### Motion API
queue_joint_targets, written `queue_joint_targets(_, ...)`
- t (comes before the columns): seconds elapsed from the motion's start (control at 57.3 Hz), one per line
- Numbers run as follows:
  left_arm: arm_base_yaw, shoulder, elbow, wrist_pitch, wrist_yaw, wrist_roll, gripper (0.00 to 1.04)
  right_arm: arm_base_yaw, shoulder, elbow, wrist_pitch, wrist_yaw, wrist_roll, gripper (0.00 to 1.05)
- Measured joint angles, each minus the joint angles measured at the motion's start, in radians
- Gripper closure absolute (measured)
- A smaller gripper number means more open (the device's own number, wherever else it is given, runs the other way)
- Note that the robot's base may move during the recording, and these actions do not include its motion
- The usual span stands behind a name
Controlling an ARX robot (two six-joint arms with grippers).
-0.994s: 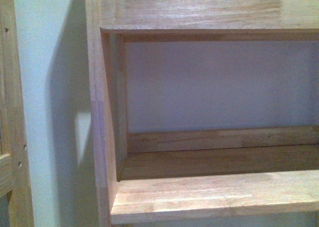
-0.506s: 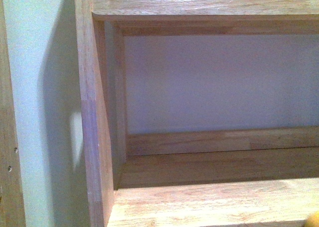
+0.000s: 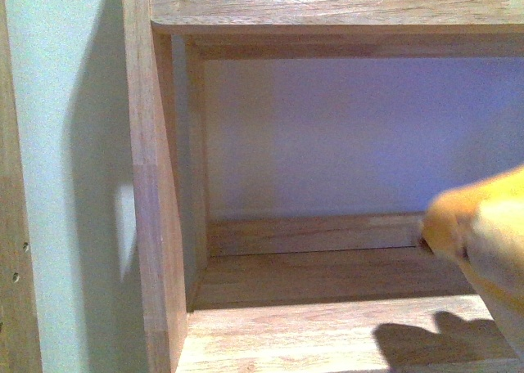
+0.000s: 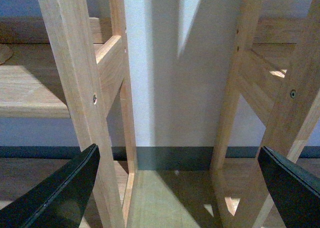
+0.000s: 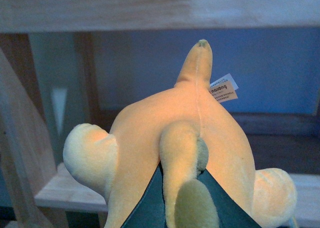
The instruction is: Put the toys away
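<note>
Carry step. Right hand (image 5: 182, 190) pinched soft yellow-orange plush animal (image 5: 175, 138), held just above pale wooden shelf board (image 3: 286, 332). Left hand (image 4: 177, 188) spread, empty. Next, likely: advance over board, lower, release.

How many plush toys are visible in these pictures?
1. The yellow-orange plush toy is clamped in the right gripper, in front of the wooden shelf. Others may lie outside the views.

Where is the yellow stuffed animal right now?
The plush toy is at the right edge of the front view, gripped by the right end effector, just above the lower shelf board.
</note>
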Motion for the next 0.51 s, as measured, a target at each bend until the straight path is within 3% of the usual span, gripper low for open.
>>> queue_joint_targets(0.087, 0.000, 0.000, 0.000, 0.000, 0.000, 0.000, 0.06, 0.115, 0.089, 0.071, 0.057, 0.092, -0.063, 0.98)
queue_joint_targets(0.279, 0.000, 0.000, 0.000, 0.000, 0.000, 0.000, 0.06, 0.249, 0.224, 0.198, 0.163, 0.242, -0.197, 0.98)
queue_joint_targets(0.506, 0.000, 0.000, 0.000, 0.000, 0.002, 0.000, 0.06, 0.350, 0.352, 0.328, 0.223, 0.219, -0.312, 0.98)
